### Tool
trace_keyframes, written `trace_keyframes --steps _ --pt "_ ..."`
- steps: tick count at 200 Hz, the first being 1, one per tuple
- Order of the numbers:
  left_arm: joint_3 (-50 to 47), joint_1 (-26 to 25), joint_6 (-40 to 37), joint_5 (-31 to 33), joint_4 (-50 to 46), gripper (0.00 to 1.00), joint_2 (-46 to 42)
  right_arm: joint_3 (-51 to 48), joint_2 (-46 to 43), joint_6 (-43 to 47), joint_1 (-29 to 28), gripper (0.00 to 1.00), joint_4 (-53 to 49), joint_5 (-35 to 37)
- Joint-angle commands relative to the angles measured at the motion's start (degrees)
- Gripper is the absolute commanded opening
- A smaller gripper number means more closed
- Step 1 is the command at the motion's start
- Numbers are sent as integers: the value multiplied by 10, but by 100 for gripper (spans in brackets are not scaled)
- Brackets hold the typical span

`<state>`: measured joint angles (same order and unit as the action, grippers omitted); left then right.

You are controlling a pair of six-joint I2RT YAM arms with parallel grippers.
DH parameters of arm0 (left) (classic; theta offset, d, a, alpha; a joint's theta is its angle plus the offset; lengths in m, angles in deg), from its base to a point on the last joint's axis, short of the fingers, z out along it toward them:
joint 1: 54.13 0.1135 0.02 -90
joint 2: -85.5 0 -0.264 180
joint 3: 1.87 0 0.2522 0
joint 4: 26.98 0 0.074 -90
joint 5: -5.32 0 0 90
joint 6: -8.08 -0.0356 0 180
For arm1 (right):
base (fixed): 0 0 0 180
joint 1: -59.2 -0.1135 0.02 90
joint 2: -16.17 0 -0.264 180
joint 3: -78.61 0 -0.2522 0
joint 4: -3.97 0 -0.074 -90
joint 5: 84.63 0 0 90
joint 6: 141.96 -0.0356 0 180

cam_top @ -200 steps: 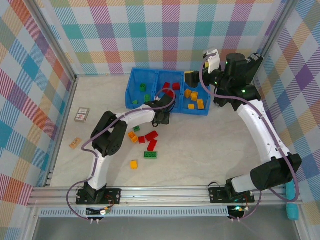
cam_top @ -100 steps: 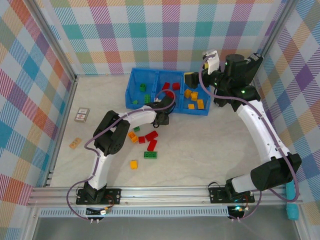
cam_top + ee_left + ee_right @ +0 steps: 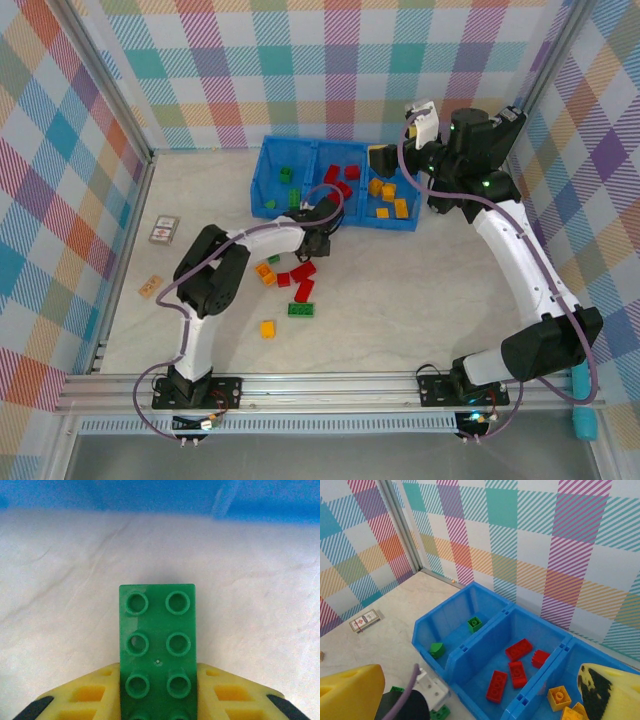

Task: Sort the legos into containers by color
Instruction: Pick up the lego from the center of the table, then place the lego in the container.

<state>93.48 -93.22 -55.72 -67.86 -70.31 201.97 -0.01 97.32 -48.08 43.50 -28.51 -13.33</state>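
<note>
A green lego (image 3: pixel 157 645), pinched between the yellow left fingers (image 3: pixel 85 697) in the left wrist view, lies over bare tabletop (image 3: pixel 60 570) just beside the blue bin (image 3: pixel 264 185). Right wrist view: right fingers (image 3: pixel 350 692) spread wide above its compartments.

The whole table (image 3: pixel 420 300) is seen from high above its near edge. A green brick (image 3: pixel 157 645) is viewed very close from the left wrist. The blue bin (image 3: pixel 447 612), overlooked obliquely from the right wrist, is shared with the top view.

White arms (image 3: pixel 520 250) carry black joints (image 3: pixel 545 350), purple cables (image 3: pixel 405 694) and yellow end effector fingers (image 3: pixel 80 697)
</note>
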Motion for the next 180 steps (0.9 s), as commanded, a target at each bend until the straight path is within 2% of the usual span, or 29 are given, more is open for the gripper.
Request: trace_keyframes --steps 1,47,83,126,180 --pt "-9 1 5 21 -50 30 -72 -7 -16 12 3 99 30 -11" --pt "59 15 -63 84 -83 30 -135 -8 -14 12 2 99 35 -13" --pt "86 84 -106 48 -12 30 -138 -7 -13 12 2 99 34 -18" --pt "172 145 -138 2 13 29 -49 -4 -7 12 3 99 32 -13" --pt "222 191 -111 -57 41 29 52 1 -2 37 3 99 27 -5"
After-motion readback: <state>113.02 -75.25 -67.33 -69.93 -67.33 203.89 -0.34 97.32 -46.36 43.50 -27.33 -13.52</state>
